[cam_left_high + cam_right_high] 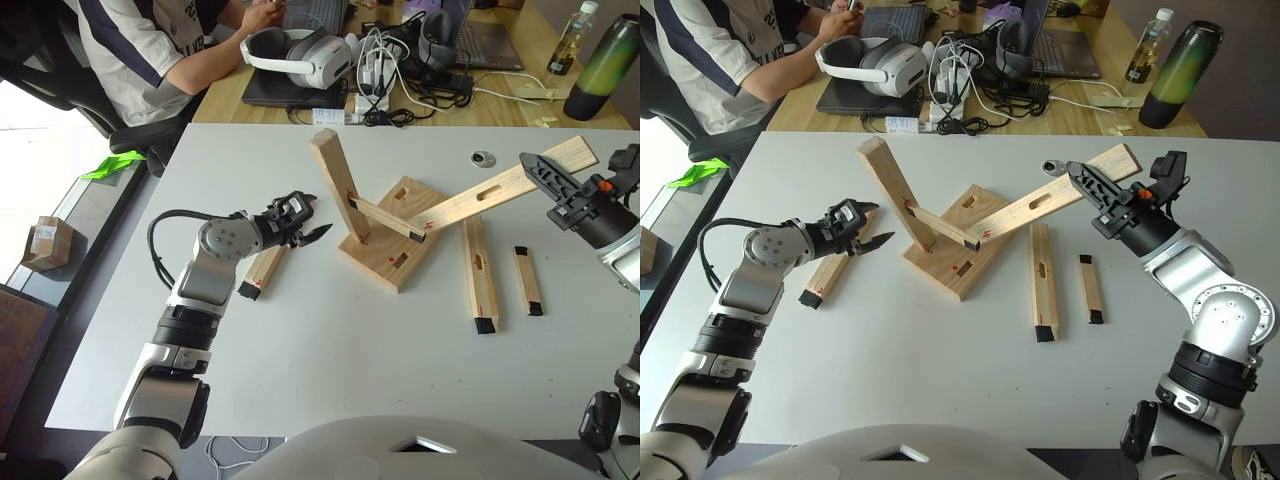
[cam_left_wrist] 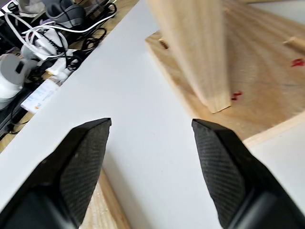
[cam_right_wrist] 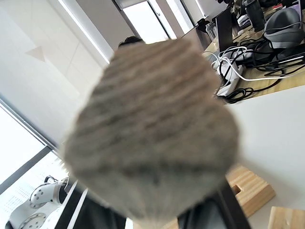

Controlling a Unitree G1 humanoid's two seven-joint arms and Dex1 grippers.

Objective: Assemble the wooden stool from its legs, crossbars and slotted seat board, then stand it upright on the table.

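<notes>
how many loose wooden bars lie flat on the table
3: a long slotted leg right of the seat board, a short crossbar right of that, and a piece beside the left gripper, partly under that arm. The right gripper holds a tilted leg, uncounted.

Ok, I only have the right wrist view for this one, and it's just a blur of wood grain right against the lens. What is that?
Observer: It's the end of a slotted leg held in the right gripper. The leg slopes down to the end of a crossbar over the seat board.
Operator: Is any leg in the board?
Observer: One, the upright leg. It stands in the board, and the crossbar's other end meets it.
Operator: And the left arm?
Observer: The left gripper is open and empty. It is near the table, beside a long loose piece.
</notes>
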